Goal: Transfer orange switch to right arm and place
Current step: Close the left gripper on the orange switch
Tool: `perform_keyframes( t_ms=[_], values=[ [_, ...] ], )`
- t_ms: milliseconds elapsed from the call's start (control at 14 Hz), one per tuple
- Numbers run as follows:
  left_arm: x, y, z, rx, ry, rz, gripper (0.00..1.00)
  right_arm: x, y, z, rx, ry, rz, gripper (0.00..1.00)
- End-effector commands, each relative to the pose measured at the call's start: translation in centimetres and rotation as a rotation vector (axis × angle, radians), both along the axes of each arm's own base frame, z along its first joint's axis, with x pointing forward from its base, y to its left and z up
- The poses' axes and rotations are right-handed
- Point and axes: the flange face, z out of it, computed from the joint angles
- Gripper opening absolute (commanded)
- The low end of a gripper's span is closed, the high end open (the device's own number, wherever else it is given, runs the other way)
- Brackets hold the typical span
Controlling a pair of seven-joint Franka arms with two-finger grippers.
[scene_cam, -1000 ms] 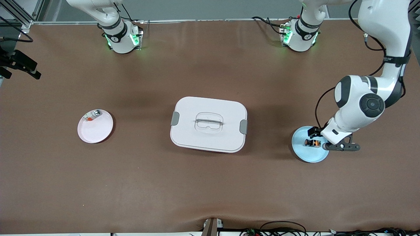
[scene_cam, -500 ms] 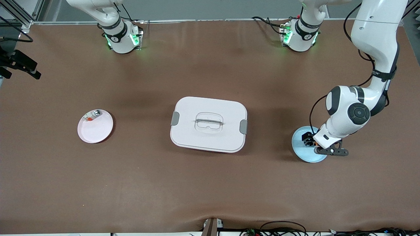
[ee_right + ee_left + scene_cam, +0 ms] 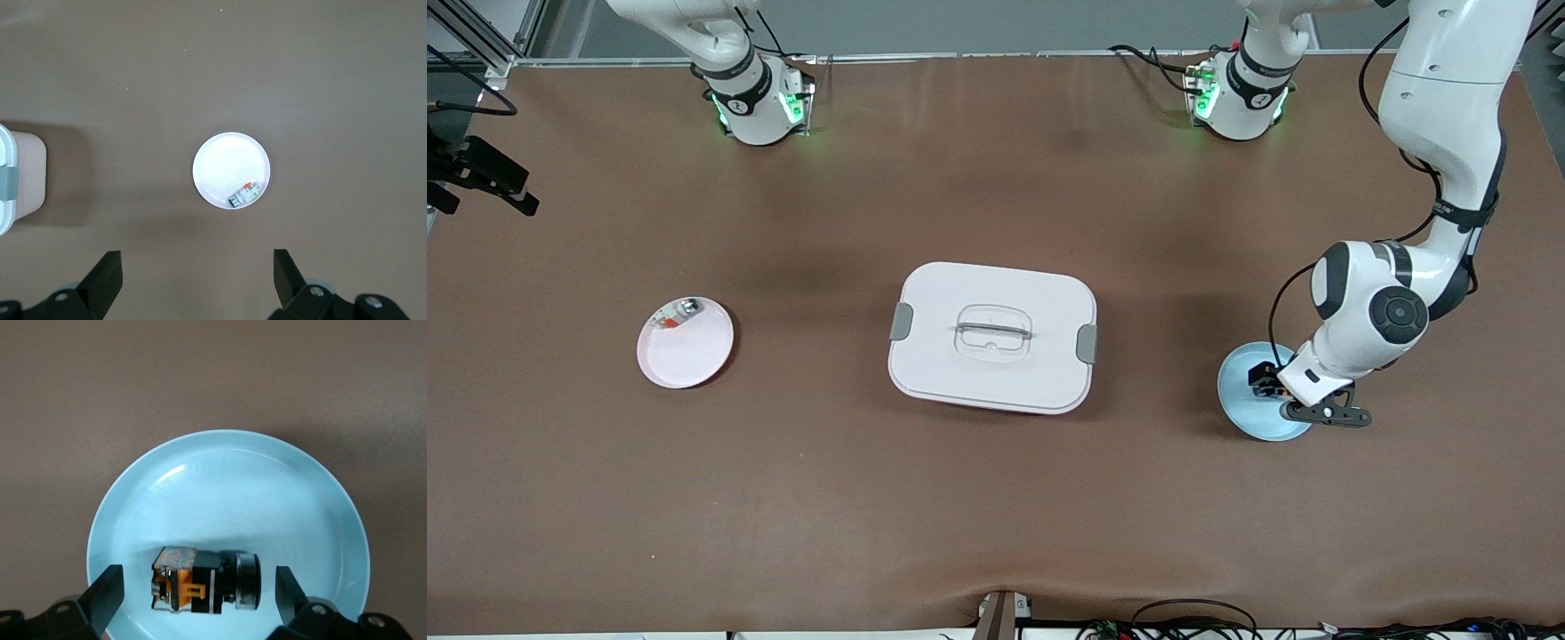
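While the orange switch lies on its side in a pale blue plate toward the left arm's end of the table, the left gripper hangs low over that plate with a finger on each side of the switch. Its fingers are spread wide and touch nothing, so the switch is not yet gripped. The straddling pose looks like the setup for a pinch across the switch's length, from its black, orange-marked body to its round cap.

In the front view, the left arm bends down from its base so that the wrist covers part of the plate.

The right gripper waits high over a small white plate toward the right arm's end of the table, its fingers also released and empty. That plate holds a small silver-and-white part with red marks at its rim.

Between the two plates sits a closed white box with grey latches, well apart from both.
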Motion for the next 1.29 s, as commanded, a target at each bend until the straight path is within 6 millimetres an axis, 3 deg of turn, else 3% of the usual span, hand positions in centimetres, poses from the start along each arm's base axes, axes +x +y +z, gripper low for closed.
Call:
perform_keyframes(
  t_ms=[0,214,357,643,786,1071,1214],
  values=[
    [0.0,0.2,-1.1,0.006,-0.009,-0.019,1.00,0.3,0.0,0.4,-0.002,-0.004,-0.010,1.00],
    [-0.2,0.1,-2.1,0.005,0.007,-0.025,0.92,0.3,0.0,0.5,-0.002,-0.005,-0.011,1.00],
    [-0.3,0.4,-2.5,0.007,0.015,-0.041,0.79,0.3,-0.1,0.5,-0.003,-0.005,-0.011,1.00],
    [0.1,1.2,-1.2,0.008,0.003,-0.046,0.28,0.3,-0.3,0.5,-0.002,-0.005,-0.016,1.00],
    [0.3,1.1,1.3,0.010,0.015,-0.033,0.16,0.3,-0.4,0.6,-0.002,-0.007,-0.018,1.00],
    [0.7,0.9,8.5,0.027,0.059,-0.025,0.14,0.2,-0.6,1.1,-0.003,0.002,-0.022,1.00],
    [0.5,-0.2,12.3,0.029,0.052,-0.038,0.14,0.3,-0.6,1.0,-0.003,0.004,-0.021,1.00]
  ],
)
